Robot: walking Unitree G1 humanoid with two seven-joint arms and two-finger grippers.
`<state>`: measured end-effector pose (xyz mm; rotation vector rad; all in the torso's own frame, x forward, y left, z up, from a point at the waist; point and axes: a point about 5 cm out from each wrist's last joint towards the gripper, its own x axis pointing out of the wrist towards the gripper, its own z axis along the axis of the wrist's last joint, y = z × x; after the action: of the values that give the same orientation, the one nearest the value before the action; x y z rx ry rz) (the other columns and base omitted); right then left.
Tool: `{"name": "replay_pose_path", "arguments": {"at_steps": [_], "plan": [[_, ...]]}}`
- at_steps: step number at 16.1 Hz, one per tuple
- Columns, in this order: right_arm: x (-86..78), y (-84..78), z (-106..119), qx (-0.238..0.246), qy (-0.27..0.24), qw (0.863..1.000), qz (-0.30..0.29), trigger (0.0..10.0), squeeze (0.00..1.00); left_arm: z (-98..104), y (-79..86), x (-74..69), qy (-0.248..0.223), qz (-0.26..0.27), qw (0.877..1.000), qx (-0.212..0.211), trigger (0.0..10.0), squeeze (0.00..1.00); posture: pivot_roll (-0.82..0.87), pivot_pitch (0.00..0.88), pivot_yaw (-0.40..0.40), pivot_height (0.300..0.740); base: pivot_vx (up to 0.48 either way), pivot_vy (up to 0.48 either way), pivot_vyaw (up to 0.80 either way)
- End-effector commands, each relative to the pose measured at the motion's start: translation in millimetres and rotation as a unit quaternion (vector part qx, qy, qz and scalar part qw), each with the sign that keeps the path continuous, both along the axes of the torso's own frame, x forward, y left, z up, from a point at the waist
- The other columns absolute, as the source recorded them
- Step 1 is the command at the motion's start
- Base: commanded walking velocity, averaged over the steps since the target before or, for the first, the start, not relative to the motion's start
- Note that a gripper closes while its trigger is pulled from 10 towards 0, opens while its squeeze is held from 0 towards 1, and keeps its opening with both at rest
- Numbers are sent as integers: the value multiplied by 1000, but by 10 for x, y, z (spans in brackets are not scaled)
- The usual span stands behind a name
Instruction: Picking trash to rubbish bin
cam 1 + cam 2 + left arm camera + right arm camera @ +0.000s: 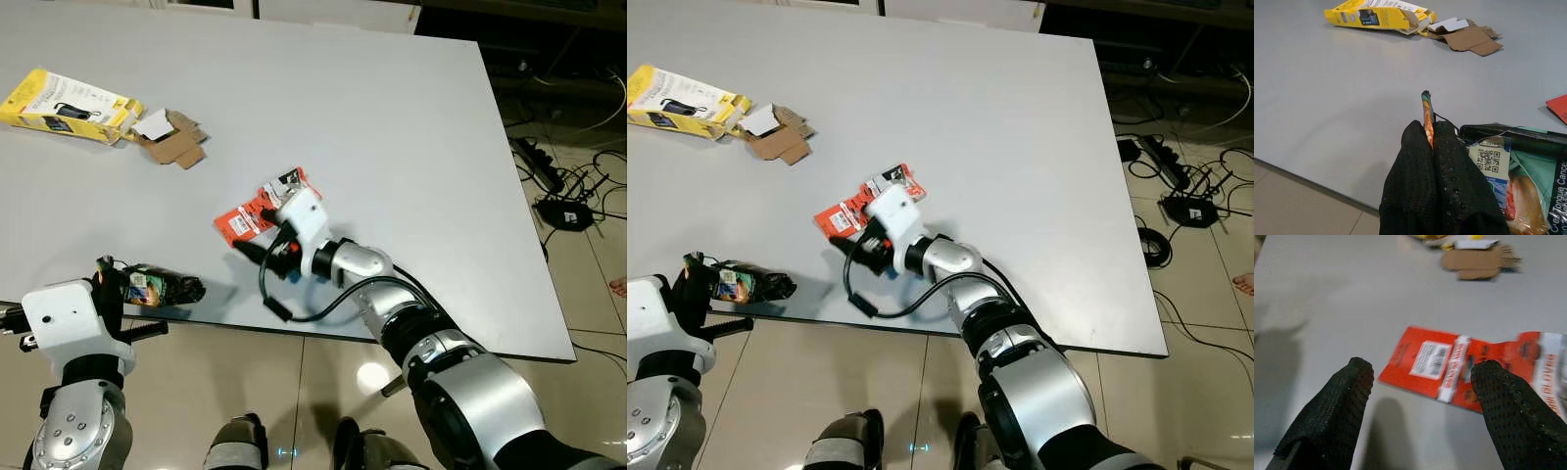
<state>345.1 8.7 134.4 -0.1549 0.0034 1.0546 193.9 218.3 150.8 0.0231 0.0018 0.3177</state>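
A dark snack wrapper (162,288) with green and orange print is held up above the table's near edge. My left gripper (1431,128) is shut on the wrapper's thin edge; the same gripper (106,276) sits at that near-left edge. A red packet (1449,363) with a white label lies flat mid-table. My right gripper (1424,366) is open low over the packet's near end, one finger on each side, and I cannot tell if it touches. From the head view the right gripper (263,247) pokes out under its white wrist housing.
A torn yellow box (64,106) and a brown cardboard scrap (174,145) lie at the far left of the grey table (392,127). Cables and a power strip (568,191) litter the tiled floor right of the table.
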Motion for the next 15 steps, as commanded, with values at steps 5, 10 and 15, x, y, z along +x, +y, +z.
{"name": "replay_pose_path", "arguments": {"at_steps": [5, 10, 15], "plan": [[-36, 250, 144, -40, -63, 997, 11, 10000, 0, -5, -23, -16, 1, -1, 1000, -6, 10000, 0, 214, 267, -59, 740, 0, 0, 0], [-43, 476, 364, -39, -104, 994, 10, 10000, 0, 3, -5, -10, -2, 3, 1000, -5, 10000, 0, 217, 265, -61, 740, 0, 0, 0], [-14, 380, 158, -112, -61, 992, 7, 10000, 0, -11, -17, -9, 0, 4, 1000, -8, 10000, 0, 217, 259, -70, 740, 0, 0, 0]]}}
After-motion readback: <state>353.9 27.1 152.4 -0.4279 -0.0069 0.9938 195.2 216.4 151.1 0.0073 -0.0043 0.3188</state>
